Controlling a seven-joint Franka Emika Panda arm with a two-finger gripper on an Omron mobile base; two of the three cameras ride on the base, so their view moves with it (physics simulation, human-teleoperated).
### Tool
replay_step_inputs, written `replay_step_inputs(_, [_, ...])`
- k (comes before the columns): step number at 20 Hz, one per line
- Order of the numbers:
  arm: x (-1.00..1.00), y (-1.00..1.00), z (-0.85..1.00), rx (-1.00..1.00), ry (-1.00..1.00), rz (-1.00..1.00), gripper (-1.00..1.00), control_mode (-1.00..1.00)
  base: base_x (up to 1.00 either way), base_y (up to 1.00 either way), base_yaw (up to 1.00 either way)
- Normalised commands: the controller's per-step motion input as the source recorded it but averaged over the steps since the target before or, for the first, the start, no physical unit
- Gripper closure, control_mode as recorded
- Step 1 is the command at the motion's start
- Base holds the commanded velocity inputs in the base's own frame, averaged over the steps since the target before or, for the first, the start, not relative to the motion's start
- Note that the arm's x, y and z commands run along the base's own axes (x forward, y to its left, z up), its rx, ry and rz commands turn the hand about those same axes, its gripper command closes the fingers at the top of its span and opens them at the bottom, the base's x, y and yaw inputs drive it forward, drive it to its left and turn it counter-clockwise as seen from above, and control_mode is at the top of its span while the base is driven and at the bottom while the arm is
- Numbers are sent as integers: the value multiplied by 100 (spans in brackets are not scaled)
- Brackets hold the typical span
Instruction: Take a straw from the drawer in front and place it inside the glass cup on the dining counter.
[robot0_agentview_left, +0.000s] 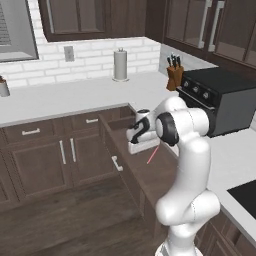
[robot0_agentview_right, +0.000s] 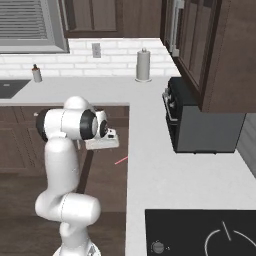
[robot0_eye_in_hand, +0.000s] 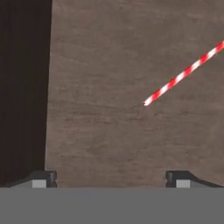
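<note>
While the gripper (robot0_eye_in_hand: 110, 177) hangs over the open drawer (robot0_agentview_left: 145, 175), its jaws stand wide apart with nothing between them; both finger tips (robot0_eye_in_hand: 40, 178) sit clear of the wood. The straw (robot0_eye_in_hand: 183, 73) lies flat on the drawer floor, not touching the fingers.

Long axis: in the hand view it runs diagonally, near end roughly mid-frame, far end leaving the right edge higher up. In the left base view the straw (robot0_agentview_left: 153, 154) shows as a short red sliver just below the hand, slanting from lower left to upper right. In the right base view the straw (robot0_agentview_right: 121, 160) is a small pink line just beside the white counter (robot0_agentview_right: 165, 165) edge, again rising to the right.

View differences:
- Hand view gives the red-white stripes and the dark drawer wall on its left; the base views are too coarse for stripes.
- Left base view shows the drawer pulled out with its silver bar handle (robot0_agentview_left: 117, 163), plus the knife block (robot0_agentview_left: 174, 74) and paper towel roll (robot0_agentview_left: 120, 64).
- Right base view shows the cooktop (robot0_agentview_right: 200, 232) and the black oven (robot0_agentview_right: 197, 122) on the counter; the arm hides part of the drawer there.
</note>
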Motion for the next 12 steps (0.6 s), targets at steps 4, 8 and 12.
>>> replay_step_inputs(4, [0, 0, -86, 8, 11, 0, -100, -100, 0, 0, 0])
replay_step_inputs(8, [0, 8, -69, 8, 8, 0, -100, -100, 0, 0, 0])
replay_step_inputs(12, [-18, 62, -39, 8, 5, 0, -100, -100, 0, 0, 0])
